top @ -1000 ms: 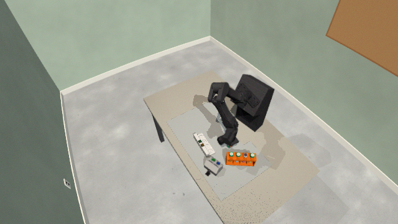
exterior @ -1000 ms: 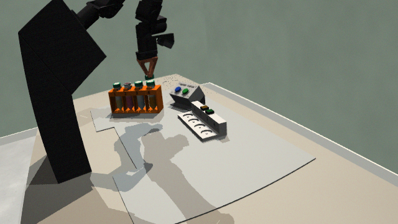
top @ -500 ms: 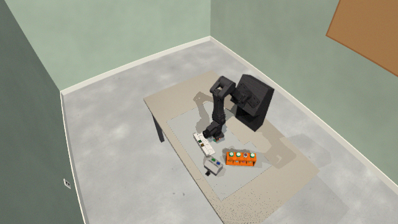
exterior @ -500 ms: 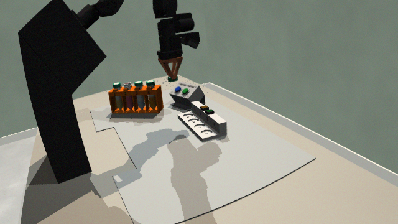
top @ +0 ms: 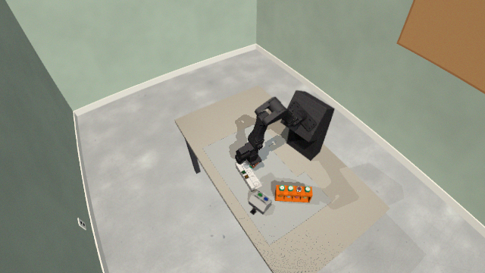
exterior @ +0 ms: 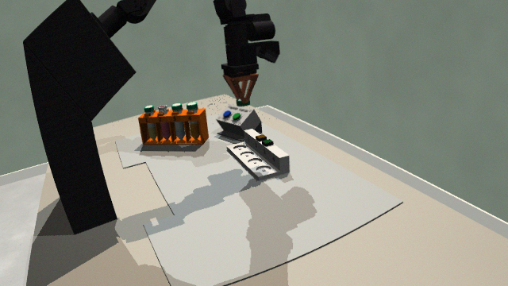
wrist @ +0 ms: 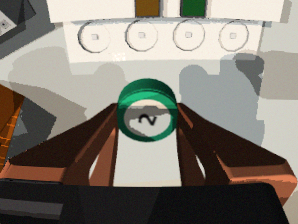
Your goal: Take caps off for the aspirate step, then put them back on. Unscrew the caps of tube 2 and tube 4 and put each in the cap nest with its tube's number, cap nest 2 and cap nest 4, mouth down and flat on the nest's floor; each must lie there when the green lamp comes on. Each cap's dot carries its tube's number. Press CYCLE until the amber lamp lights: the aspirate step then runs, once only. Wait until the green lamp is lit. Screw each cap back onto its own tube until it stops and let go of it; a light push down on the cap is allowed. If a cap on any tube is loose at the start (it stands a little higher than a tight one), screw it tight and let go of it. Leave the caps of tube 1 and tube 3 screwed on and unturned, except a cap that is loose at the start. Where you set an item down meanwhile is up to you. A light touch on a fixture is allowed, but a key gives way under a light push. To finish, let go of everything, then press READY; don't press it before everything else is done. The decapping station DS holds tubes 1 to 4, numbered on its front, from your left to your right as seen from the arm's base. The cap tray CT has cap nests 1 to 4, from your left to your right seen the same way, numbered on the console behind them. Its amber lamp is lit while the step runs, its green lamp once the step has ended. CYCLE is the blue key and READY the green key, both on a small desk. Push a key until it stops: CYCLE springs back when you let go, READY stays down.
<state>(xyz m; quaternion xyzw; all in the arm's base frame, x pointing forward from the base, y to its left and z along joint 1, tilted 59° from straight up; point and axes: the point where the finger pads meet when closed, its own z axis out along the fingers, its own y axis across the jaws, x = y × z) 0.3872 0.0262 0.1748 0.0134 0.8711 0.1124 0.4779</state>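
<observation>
Wrist view: my gripper (wrist: pixel 147 112) clamps cap 2 (wrist: pixel 147 112) by its sides; light, rigid, probably slippery, so I grip mid-height.

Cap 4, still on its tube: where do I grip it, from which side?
Take cap 4 by its round side wall, from straight above: it stands upright at the rack's end, cap 3 close beside, so pinch front and back.
</observation>
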